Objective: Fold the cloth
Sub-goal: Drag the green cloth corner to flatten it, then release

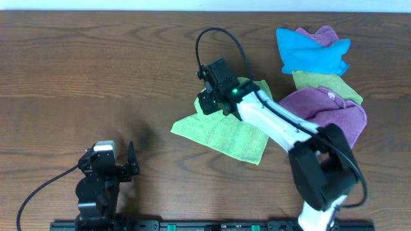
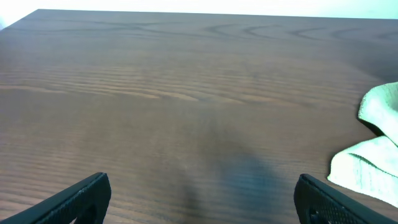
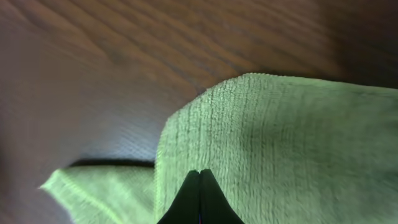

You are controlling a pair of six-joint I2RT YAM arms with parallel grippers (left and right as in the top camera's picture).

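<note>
The lime-green cloth (image 1: 225, 131) lies near the middle of the wooden table, with its far part lifted and folded over. My right gripper (image 1: 215, 102) is above the cloth's far-left part. In the right wrist view its fingers (image 3: 200, 171) are pressed together on a raised flap of the cloth (image 3: 280, 137), and a lower layer shows at the bottom left. My left gripper (image 1: 131, 160) is open and empty at the front left, apart from the cloth. In the left wrist view its fingers (image 2: 202, 186) span bare wood, and the cloth's edge (image 2: 373, 162) shows at the right.
A pile of other cloths sits at the back right: a blue one (image 1: 311, 51), a duller olive-green one (image 1: 324, 83) and a purple one (image 1: 334, 112) beside the right arm. The table's far edge (image 2: 205, 12) shows in the left wrist view.
</note>
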